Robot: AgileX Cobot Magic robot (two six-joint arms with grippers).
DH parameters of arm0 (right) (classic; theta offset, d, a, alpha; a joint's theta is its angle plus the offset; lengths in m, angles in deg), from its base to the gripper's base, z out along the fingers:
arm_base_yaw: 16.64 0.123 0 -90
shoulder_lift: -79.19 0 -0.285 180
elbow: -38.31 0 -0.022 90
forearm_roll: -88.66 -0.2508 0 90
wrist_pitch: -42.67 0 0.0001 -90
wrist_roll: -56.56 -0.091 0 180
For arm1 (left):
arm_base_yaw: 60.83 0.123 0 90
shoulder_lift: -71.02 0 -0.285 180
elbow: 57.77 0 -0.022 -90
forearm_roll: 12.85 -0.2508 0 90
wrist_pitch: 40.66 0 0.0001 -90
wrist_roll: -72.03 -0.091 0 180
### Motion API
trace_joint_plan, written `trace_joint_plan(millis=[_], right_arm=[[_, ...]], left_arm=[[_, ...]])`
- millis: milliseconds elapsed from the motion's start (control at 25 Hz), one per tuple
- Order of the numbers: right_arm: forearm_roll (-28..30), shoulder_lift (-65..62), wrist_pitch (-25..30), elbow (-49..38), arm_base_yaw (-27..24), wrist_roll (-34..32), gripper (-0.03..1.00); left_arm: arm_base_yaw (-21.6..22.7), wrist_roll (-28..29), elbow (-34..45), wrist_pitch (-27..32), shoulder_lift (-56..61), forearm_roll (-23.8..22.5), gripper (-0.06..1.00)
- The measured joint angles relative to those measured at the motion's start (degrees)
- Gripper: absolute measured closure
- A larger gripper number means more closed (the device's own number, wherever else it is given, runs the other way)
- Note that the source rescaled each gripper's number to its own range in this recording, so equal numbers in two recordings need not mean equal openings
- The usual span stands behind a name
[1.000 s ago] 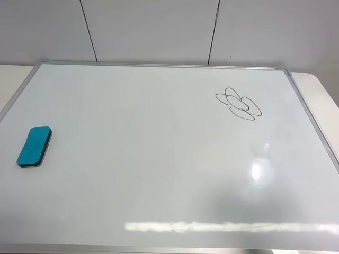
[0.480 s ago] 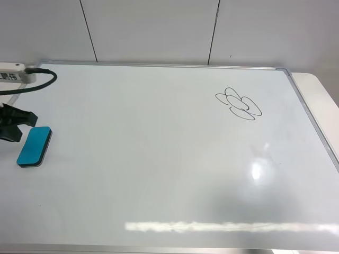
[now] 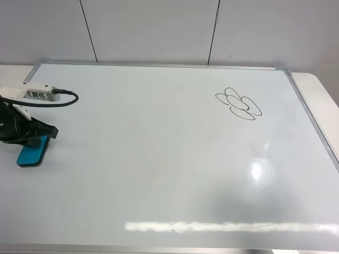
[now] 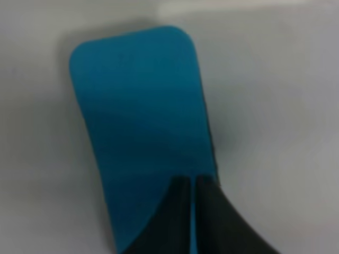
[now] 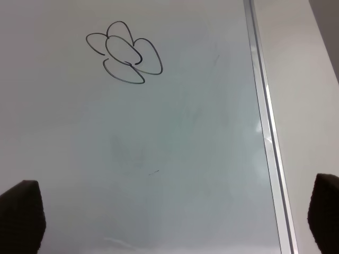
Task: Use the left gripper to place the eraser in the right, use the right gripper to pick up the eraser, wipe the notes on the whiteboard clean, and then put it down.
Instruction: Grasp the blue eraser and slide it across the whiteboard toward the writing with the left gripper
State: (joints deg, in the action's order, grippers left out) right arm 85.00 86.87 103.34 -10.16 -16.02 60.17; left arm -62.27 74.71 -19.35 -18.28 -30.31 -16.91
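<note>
1. On the left side of the big shiny white whiteboard [image 3: 159, 169] with the thin silver frame, lying flat: the small rounded teal eraser [image 3: 27, 156] with a dark pad underneath.
2. New since a moment ago: the black left end effector [image 3: 48, 136], come in from the left edge and now right over the far end of the eraser, hiding part of it.
3. Up close, shut tight, tips pressed together above the teal top, with nothing held between them. Touching or not, cannot tell.
4. So, step one only just begun: eraser not picked up, not yet moved to the right.
5. Probably needs opening first, to fit around the block.
6. Well apart, on the right side: the thin black loopy notes [image 3: 238, 104], like petals, not wiped at all.
7. Facing those notes from a distance, wide open and empty: the black right end effector [image 5: 174, 211].
</note>
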Motion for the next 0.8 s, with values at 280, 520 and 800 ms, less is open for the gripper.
trace_joint_plan(millis=[280,520,800], right_arm=[[0.0,0.0,0.0,0.0,0.0,0.0,-0.03],[0.0,0.0,0.0,0.0,0.0,-0.1,-0.03],[0.0,0.0,0.0,0.0,0.0,-0.2,-0.03]], left_arm=[[-0.1,6.6,0.0,-0.9,-1.0,-8.7,0.94],[-0.1,13.8,0.0,-1.0,-1.1,-16.5,0.94],[-0.1,14.3,-0.3,-1.3,-2.9,-16.8,0.94]])
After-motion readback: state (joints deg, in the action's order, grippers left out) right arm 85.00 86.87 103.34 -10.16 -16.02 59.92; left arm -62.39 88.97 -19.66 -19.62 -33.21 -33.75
